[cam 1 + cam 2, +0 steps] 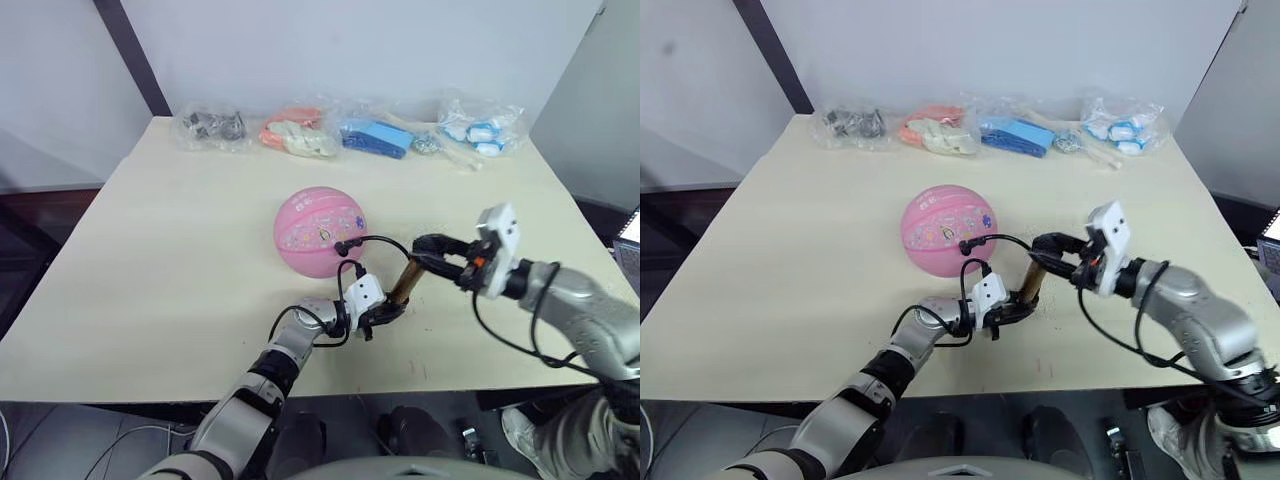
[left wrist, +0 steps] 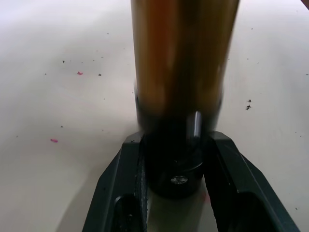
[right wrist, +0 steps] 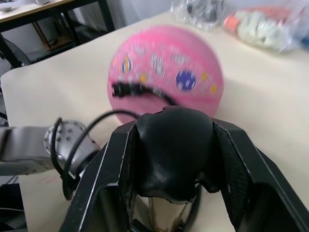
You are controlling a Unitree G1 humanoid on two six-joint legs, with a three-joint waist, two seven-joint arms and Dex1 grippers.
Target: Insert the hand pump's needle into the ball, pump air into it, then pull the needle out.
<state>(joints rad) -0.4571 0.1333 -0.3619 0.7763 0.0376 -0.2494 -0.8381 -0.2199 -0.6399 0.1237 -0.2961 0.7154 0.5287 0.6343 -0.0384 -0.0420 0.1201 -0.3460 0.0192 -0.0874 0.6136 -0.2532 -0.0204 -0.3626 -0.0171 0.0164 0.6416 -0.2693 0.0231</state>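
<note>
The ball (image 1: 320, 231) sits near the middle of the pale table (image 1: 150, 260), with the black fitting of the needle (image 1: 343, 246) pressed against its near side; whether the pin itself is in the ball cannot be made out. A thin black hose (image 1: 385, 240) arcs from that fitting back toward the hand pump (image 1: 404, 284), which stands tilted just beside the ball on the robot's side, its gold-brown barrel leaning up toward the right.

The left end effector (image 1: 383, 312) is closed on the pump's lower black end cap — in the left wrist view its two fingers (image 2: 120, 193) clamp the dark cap from both sides, low over the table. The right end effector (image 1: 432, 252) is closed around the black handle at the pump's upper end; the right wrist view shows its fingers (image 3: 111, 169) hugging that rounded black knob, with the ball beyond it.

Along the far edge of the table lie several clear plastic bags (image 1: 300, 132) holding grey, orange, blue and white items — well apart from the ball.
</note>
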